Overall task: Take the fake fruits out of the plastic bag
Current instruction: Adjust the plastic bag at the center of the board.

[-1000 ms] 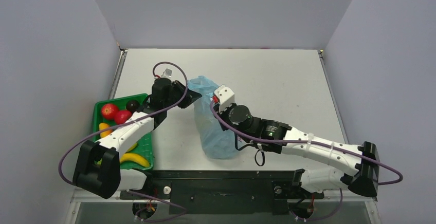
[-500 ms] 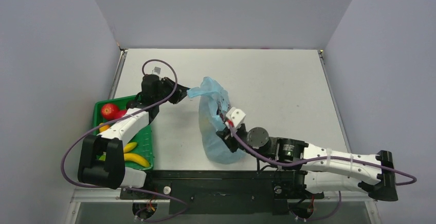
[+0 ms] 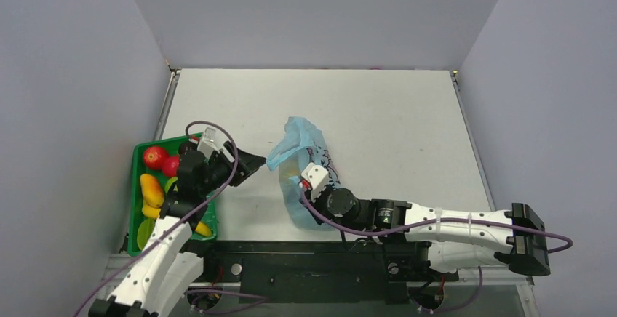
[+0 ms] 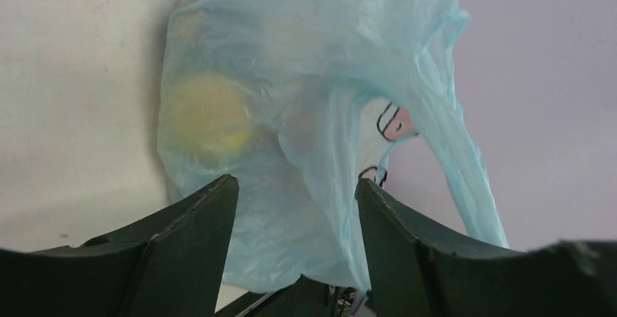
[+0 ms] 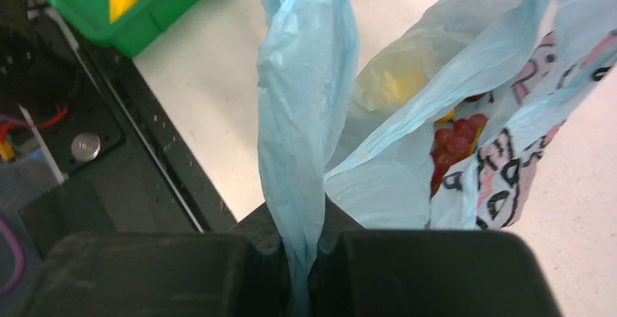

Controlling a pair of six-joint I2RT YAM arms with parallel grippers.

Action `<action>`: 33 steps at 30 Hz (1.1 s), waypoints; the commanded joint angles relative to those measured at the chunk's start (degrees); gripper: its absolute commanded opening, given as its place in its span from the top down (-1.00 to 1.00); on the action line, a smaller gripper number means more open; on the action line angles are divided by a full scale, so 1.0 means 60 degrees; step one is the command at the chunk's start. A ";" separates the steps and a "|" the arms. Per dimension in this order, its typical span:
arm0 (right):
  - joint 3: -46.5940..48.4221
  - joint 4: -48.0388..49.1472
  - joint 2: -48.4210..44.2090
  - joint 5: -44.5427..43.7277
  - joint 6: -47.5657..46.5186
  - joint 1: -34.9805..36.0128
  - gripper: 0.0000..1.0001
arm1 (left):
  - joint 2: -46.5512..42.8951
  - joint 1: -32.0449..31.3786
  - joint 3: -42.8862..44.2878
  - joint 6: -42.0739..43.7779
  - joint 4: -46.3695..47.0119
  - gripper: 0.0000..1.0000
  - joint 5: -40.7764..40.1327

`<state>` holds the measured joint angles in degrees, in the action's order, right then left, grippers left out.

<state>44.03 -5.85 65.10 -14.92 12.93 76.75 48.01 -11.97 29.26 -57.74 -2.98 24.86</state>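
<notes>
The light-blue plastic bag (image 3: 295,142) stands slumped in the middle of the table. My right gripper (image 3: 304,185) is at its near side, shut on a bunched fold of the bag (image 5: 305,77); in the right wrist view the gripper (image 5: 302,266) pinches that fold. A yellow fruit (image 5: 396,84) and a grape bunch (image 5: 455,142) show inside the bag. My left gripper (image 3: 259,163) hangs open just left of the bag, touching nothing. In the left wrist view the bag (image 4: 291,55) fills the gap ahead of the gripper (image 4: 297,190), with the yellow fruit (image 4: 207,117) dim through the film.
A green tray (image 3: 138,158) sits at the table's left edge under my left arm, holding red apples (image 3: 154,157), an orange-yellow fruit (image 3: 151,190) and a banana (image 3: 204,228). The tray corner (image 5: 167,8) shows in the right wrist view. The black base rail (image 3: 305,251) runs along the near edge.
My left gripper opened, let go of the bag's top and drew back toward the near left. The bag's top slumped. My right arm shifted slightly, still gripping the bag.
</notes>
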 commanded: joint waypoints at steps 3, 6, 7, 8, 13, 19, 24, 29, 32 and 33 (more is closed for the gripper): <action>-0.0388 0.1879 -0.1174 0.1024 0.0654 -0.0934 1.00 | -0.3178 -0.0192 -0.1924 -0.1445 0.0113 -0.24 0.0571; -0.0789 0.2279 -0.1536 0.1828 0.0726 -0.1163 1.00 | -0.3481 -0.0530 -0.2339 -0.2229 0.1507 -0.28 0.0450; -0.0856 0.2315 -0.1717 0.1945 0.0730 -0.1169 1.00 | -0.3407 -0.0834 -0.2334 -0.2393 0.1632 -0.29 0.0343; -0.0979 0.2386 -0.1816 0.2164 0.0730 -0.1185 1.00 | -0.3302 -0.0994 -0.2316 -0.2457 0.1931 -0.32 0.0080; -0.1469 0.2661 -0.2422 0.2300 0.1049 -0.1284 1.00 | -0.1762 -0.2638 -0.1916 -0.2795 0.3616 -0.35 -0.0918; -0.1479 0.2715 -0.2460 0.2306 0.1172 -0.1323 1.00 | 0.0620 -0.3829 -0.1048 -0.3038 0.4948 -0.35 -0.1556; -0.1450 0.2641 -0.2293 0.2408 0.1090 -0.1323 1.00 | 0.1299 -0.4602 -0.0198 -0.2581 0.4581 -0.34 -0.2530; -0.1518 0.2643 -0.2206 0.2782 0.1080 -0.1301 1.00 | 0.1329 -0.4878 0.0072 -0.2277 0.3719 -0.34 -0.3273; -0.1502 0.2652 -0.2080 0.2854 0.1036 -0.1248 1.00 | 0.1390 -0.4981 -0.0050 -0.2229 0.3649 -0.34 -0.3432; -0.1463 0.2646 -0.2048 0.2864 0.1001 -0.1234 1.00 | 0.1455 -0.5027 -0.0018 -0.2199 0.3619 -0.34 -0.3431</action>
<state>35.00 7.07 51.77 0.51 18.92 69.04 56.27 -41.28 27.62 -72.79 19.09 7.64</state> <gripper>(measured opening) 0.005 0.673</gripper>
